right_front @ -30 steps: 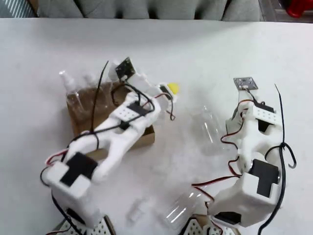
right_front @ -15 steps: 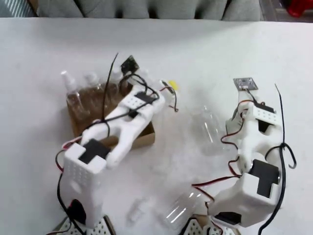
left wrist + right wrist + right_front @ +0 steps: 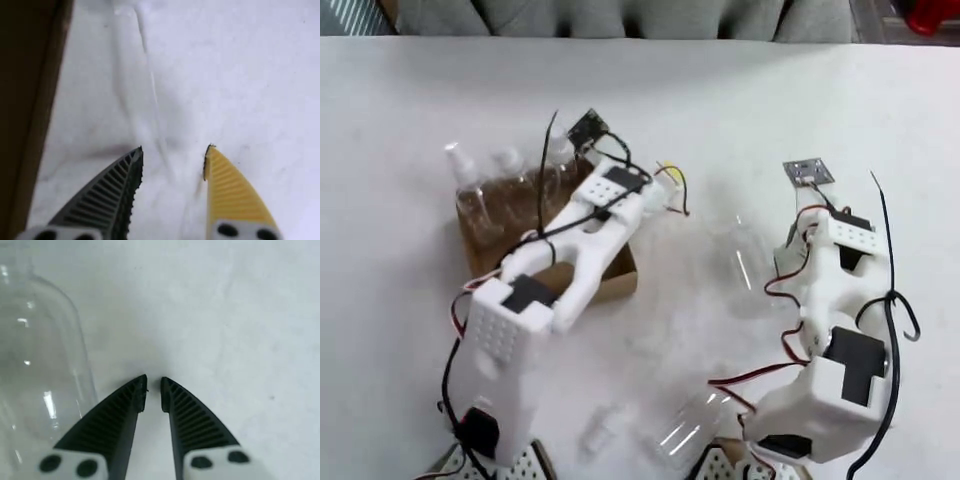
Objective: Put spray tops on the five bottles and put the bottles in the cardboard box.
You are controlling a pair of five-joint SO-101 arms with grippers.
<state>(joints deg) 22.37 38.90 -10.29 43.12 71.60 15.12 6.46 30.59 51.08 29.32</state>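
All but closed and empty, the right pincer (image 3: 153,390) should, I'd say, spread wide before straddling the bottle (image 3: 40,365) just beside it; the left pincer (image 3: 172,162) hangs open, empty.

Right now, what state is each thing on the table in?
left pincer: open, empty
right pincer: shut, empty
cardboard box: holds bottles
bottles in box: spray tops on
middle bottle: lying loose on table
near bottle: lying loose on table
loose spray top: unattached
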